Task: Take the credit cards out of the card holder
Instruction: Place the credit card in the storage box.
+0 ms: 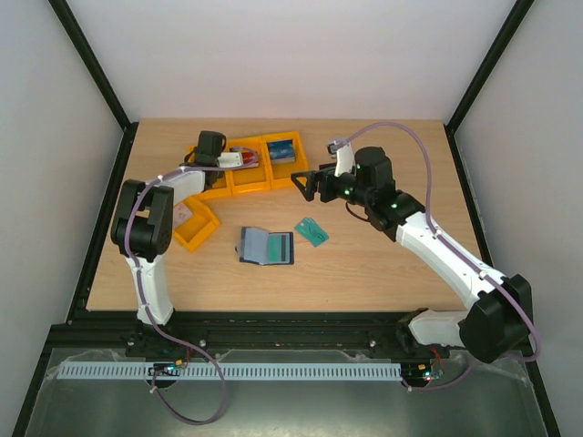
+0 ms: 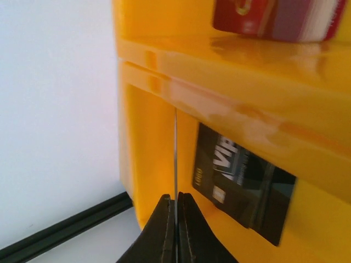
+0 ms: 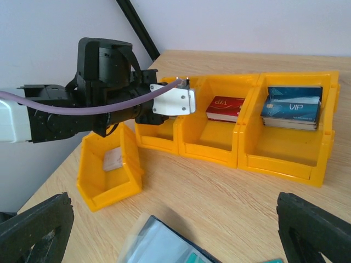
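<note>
A lone orange bin (image 3: 107, 189), set askew just left of the row of orange bins (image 3: 207, 149), holds one pale card (image 3: 112, 160). Above the row's left-hand compartment hangs the left gripper (image 2: 176, 204), its fingers clenched on a thin card (image 2: 175, 159) that is seen edge-on, so its colour cannot be told. A black card (image 2: 241, 183) lies tilted inside that same compartment. The middle compartment carries a small stack of red cards (image 3: 225, 108), and the right-hand one a stack of blue cards (image 3: 292, 107). On the table in front of the row, toward the arms' bases, the card holder (image 1: 267, 246) lies spread open, its clear sleeves facing up. A teal card (image 1: 311, 231) lies on the wood just to the holder's right, apart from it. The right gripper (image 3: 174, 219) hovers just beside the row's right end, its fingers released wide and empty.
</note>
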Robot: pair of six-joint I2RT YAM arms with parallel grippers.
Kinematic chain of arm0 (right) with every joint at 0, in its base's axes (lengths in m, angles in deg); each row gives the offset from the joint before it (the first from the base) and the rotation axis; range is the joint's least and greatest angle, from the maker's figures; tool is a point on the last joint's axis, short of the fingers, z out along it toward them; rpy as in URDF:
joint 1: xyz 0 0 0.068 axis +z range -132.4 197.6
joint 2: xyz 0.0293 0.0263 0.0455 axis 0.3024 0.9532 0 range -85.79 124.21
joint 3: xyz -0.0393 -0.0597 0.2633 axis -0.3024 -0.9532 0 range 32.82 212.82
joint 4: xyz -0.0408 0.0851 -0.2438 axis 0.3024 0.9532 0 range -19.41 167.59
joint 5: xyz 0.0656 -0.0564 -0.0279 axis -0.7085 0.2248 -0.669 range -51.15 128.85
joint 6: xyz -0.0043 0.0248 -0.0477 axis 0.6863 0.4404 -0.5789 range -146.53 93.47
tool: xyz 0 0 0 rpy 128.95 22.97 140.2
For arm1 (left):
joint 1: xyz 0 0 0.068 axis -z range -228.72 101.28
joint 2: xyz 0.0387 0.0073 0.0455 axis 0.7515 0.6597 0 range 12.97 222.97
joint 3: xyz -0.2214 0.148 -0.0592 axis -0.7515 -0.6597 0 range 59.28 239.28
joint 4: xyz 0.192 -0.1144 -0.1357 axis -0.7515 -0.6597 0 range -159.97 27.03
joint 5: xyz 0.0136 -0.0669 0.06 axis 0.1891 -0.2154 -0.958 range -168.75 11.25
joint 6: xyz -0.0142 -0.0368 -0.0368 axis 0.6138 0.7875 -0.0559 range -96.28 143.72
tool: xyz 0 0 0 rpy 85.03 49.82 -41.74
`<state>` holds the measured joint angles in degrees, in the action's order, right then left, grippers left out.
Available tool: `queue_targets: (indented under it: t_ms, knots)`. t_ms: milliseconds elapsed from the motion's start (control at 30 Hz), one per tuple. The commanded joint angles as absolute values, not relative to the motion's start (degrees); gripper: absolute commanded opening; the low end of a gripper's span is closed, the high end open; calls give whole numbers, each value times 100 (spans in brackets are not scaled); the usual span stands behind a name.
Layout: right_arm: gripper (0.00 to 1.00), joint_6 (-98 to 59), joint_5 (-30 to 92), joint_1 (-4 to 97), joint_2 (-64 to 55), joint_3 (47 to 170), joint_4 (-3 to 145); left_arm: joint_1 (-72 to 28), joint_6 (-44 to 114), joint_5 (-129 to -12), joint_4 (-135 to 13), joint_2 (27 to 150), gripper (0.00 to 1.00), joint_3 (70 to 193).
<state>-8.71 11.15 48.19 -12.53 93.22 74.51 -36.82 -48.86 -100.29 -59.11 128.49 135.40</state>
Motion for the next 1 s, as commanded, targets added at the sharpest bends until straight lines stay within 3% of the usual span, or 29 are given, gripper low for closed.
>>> queue_targets:
  t_ms: [0, 133, 233, 333, 700, 833, 867, 967]
  knots:
    - [99, -1000, 1064, 4779, -1483, 9427, 7495, -3720, -5272, -10021, -4887, 12951, 3, 13413]
    - [99, -985, 1030, 4783, -1536, 9426, 7491, -3729, -5362, -10244, -4780, 13125, 19, 13418]
    - [99, -979, 1019, 4780, -1564, 9436, 7497, -3779, -5088, -10031, -5706, 13107, 54, 13716]
    - [99, -959, 976, 4783, -1595, 9446, 7502, -3783, -4859, -9961, -6172, 13044, 69, 13859]
    - [99, -716, 769, 4783, -1566, 9341, 7454, -3774, -3634, -9056, -7521, 12047, 99, 14246]
    - [99, -97, 959, 4781, -1275, 9023, 7416, -3787, -2028, -7881, -8583, 11243, 99, 14266]
    - [97, 86, 907, 4792, -1113, 8907, 7411, -3795, -1622, -7346, -8896, 10967, 100, 14168]
    - [76, 350, 852, 5022, -527, 8666, 7564, -3880, -107, -5279, -9889, 10594, 100, 13956]
